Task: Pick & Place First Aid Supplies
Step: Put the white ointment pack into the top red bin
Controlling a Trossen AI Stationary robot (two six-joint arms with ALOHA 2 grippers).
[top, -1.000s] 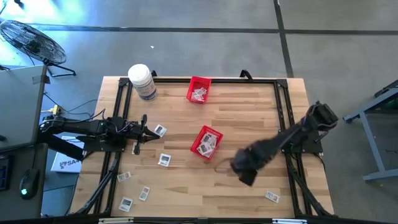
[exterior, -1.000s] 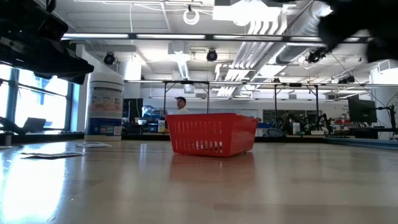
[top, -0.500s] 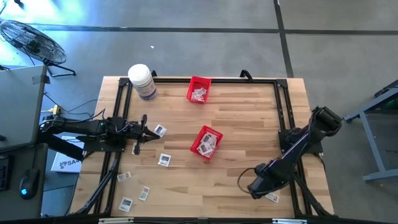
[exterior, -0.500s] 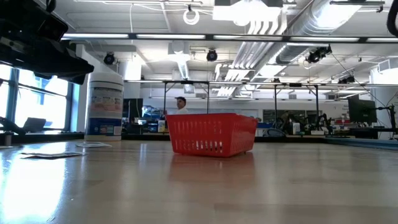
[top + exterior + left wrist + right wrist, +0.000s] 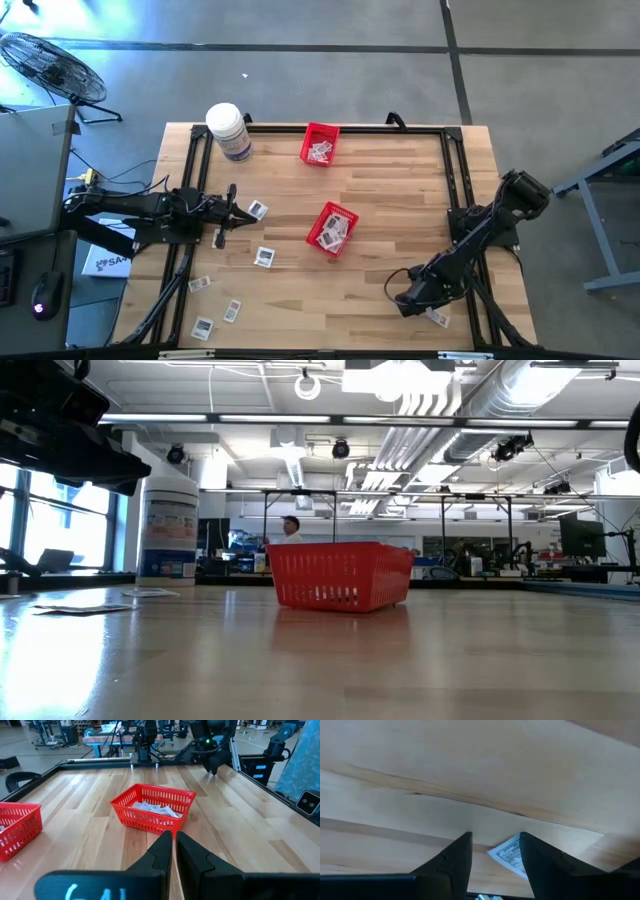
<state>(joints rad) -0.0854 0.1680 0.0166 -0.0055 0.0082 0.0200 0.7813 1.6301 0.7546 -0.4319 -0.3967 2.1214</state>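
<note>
The first aid supplies are small white packets with dark print. One packet [image 5: 437, 317] [image 5: 509, 854] lies flat near the table's near right corner. My right gripper [image 5: 406, 299] [image 5: 495, 851] is open and tilted down just beside it, and the packet shows between the fingers in the right wrist view. Several more packets lie loose at the near left, among them one [image 5: 264, 256]. Others fill the middle red basket [image 5: 331, 229] and the far red basket [image 5: 320, 143]. My left gripper [image 5: 222, 216] [image 5: 174, 845] waits shut at the table's left side.
A big white jar [image 5: 229, 131] stands at the far left corner. A black frame rail [image 5: 462, 180] runs along the table's edges, close to my right arm. Bare wood lies between the middle basket and my right gripper. A person [image 5: 290, 528] shows far behind the table.
My right gripper has swung from beside the middle basket toward the table's near right corner, sinking and rolling about its own axis, and now hangs by the lone packet there. The packets and baskets have stayed put.
</note>
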